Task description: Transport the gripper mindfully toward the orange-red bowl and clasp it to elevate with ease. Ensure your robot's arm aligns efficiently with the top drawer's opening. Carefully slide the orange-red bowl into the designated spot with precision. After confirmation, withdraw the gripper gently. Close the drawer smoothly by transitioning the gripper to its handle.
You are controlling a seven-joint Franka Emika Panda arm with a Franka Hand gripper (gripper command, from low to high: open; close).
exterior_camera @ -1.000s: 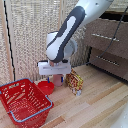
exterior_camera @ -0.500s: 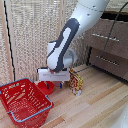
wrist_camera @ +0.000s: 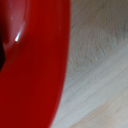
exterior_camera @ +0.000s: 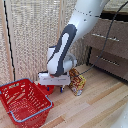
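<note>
Ext view: white arm (exterior_camera: 67, 42) w/ dark grey stripe reaches down from 1 o'clock to the wooden floor (exterior_camera: 100, 105). Gripper (exterior_camera: 54, 88) sits low, right over the orange-red bowl (exterior_camera: 46, 89), which is mostly hidden under the white hand; only a red bit shows by the fingers. Fingers are apart. Red wire basket (exterior_camera: 22, 102) at 8 o'clock of the gripper, just beside it. Patterned packet (exterior_camera: 76, 82) at 3 o'clock, near. Top drawer (exterior_camera: 107, 37) w/ silver handle (exterior_camera: 106, 38) at 2 o'clock, well apart. Wrist view: glossy bowl rim (wrist_camera: 35, 65) fills the left half of the frame over pale wood, blurred.
</note>
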